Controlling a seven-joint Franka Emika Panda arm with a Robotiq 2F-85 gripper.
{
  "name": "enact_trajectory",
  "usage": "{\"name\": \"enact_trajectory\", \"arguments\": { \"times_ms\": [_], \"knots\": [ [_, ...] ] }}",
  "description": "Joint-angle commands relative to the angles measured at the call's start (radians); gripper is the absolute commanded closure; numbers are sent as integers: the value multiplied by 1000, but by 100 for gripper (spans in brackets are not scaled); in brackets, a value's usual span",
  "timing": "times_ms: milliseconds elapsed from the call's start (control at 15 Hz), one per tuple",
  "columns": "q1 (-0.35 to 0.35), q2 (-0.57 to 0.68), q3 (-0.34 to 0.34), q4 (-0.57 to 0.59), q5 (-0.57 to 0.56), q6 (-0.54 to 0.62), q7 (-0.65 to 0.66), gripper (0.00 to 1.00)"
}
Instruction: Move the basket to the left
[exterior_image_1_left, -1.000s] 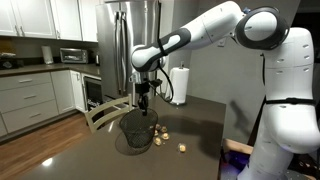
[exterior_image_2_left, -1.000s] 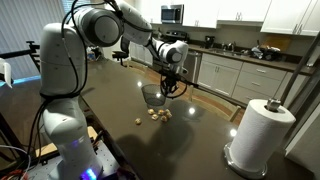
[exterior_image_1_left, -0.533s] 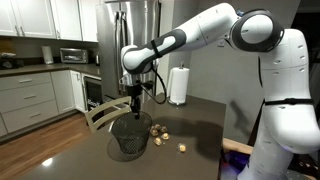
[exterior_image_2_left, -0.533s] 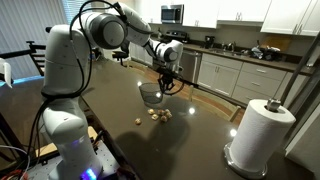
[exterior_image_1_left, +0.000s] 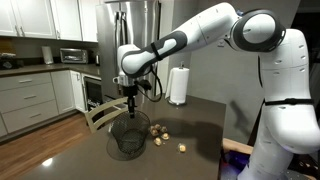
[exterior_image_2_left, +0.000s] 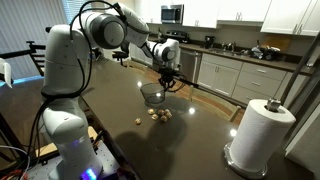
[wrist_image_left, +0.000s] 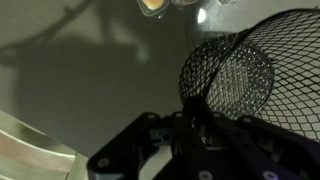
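Note:
The basket (exterior_image_1_left: 127, 140) is a round dark wire-mesh one standing upright on the dark table; it also shows in an exterior view (exterior_image_2_left: 153, 95) and in the wrist view (wrist_image_left: 245, 75). My gripper (exterior_image_1_left: 130, 111) reaches down from above and is shut on the basket's rim; it also shows in an exterior view (exterior_image_2_left: 166, 84). In the wrist view my fingers (wrist_image_left: 190, 122) pinch the mesh wall at the near rim. The basket looks empty inside.
Several small tan lumps (exterior_image_1_left: 158, 133) lie on the table beside the basket, also in an exterior view (exterior_image_2_left: 156, 115). A white paper towel roll (exterior_image_1_left: 179, 86) stands at the table's back, near in an exterior view (exterior_image_2_left: 262, 135). A chair back (exterior_image_1_left: 101, 113) stands at the table edge.
My gripper has moved the basket away from the tan lumps, toward the chair side of the table, still holding its rim.

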Motion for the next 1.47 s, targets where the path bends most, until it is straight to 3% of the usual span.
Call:
{"name": "enact_trajectory", "arguments": {
  "times_ms": [0, 267, 867, 1400],
  "knots": [
    [-4, -47, 8, -66, -36, 112, -53, 94],
    [-18, -53, 18, -87, 3, 168, -106, 94],
    [-42, -10, 22, -37, 114, 45, -239, 94],
    [-38, 3, 17, -28, 112, 13, -232, 94]
  ]
}}
